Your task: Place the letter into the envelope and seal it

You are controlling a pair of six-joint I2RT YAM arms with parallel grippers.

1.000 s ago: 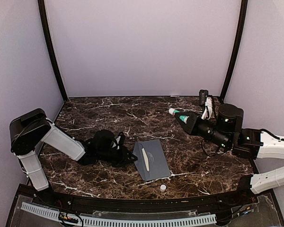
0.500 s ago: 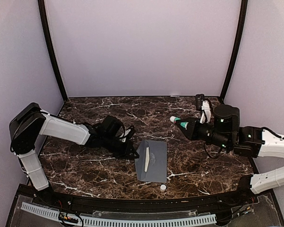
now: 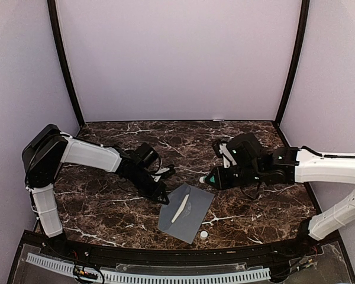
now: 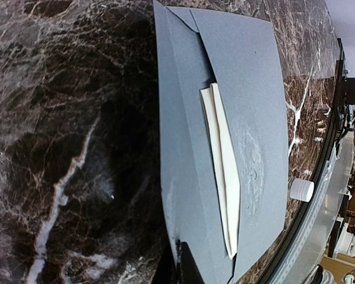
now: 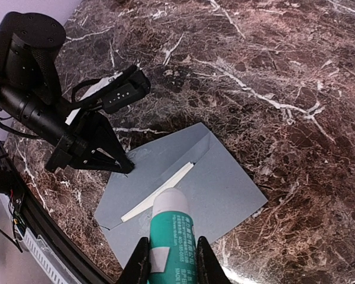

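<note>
Arms converge on the envelope (image 3: 195, 212).
Left gripper (image 3: 161, 195), closed, touches its 10 o'clock edge; right gripper (image 3: 216, 177) clamps a glue stick (image 5: 171, 234).

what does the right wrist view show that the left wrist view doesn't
Only the right wrist view: the teal glue stick gripped in the right fingers, and the left arm seen from outside, its shut left fingers at the edge of the envelope. Only the left wrist view: the pale emblem on the envelope. Both: the grey envelope lying on the marble table, with the cream letter showing as a thin strip.
</note>
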